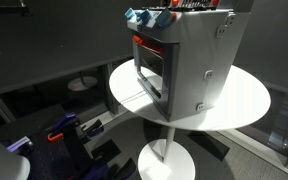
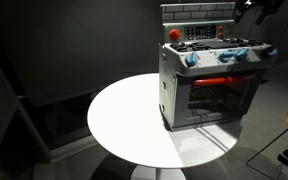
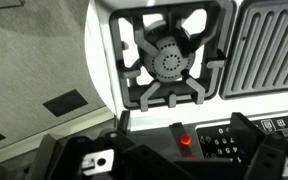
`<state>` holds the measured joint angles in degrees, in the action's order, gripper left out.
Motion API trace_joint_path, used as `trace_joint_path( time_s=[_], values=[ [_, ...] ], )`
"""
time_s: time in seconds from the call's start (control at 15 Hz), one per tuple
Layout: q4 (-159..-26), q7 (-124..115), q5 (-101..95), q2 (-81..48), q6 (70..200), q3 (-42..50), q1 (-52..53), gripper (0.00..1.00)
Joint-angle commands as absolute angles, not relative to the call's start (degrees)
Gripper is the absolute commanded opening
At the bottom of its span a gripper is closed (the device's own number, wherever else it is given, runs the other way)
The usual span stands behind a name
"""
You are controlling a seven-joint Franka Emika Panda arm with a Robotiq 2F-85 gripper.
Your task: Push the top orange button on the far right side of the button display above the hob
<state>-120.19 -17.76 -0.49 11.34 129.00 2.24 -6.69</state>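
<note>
Dark walls ringed the round white desk (image 2: 124,115) on which the grey cooker (image 1: 199,60) stood. Its hob (image 3: 169,62) filled the wrist view, with the button display (image 2: 196,33) upright at its edge. High beside the cooker hovered the hand (image 2: 256,7); I could not tell whether its fingers were apart.

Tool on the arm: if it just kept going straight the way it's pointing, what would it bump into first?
Probably the button display behind the hob: in the wrist view the tool aims at that strip, near a red button. Depth is unclear, so it's a guess.
</note>
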Motion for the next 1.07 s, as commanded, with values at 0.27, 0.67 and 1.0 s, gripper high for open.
trace_joint_path(
  time_s=[0.27,0.67,1.0],
  values=[
    [-119.37,-15.96,-0.74,17.37,107.26,2.59,-6.44,1.0],
    [-120.68,-12.19,-0.39,19.04,99.18,3.14,-6.42,1.0],
    [-120.74,-9.43,-0.49,18.56,96.46,3.87,-6.48,1.0]
  ],
)
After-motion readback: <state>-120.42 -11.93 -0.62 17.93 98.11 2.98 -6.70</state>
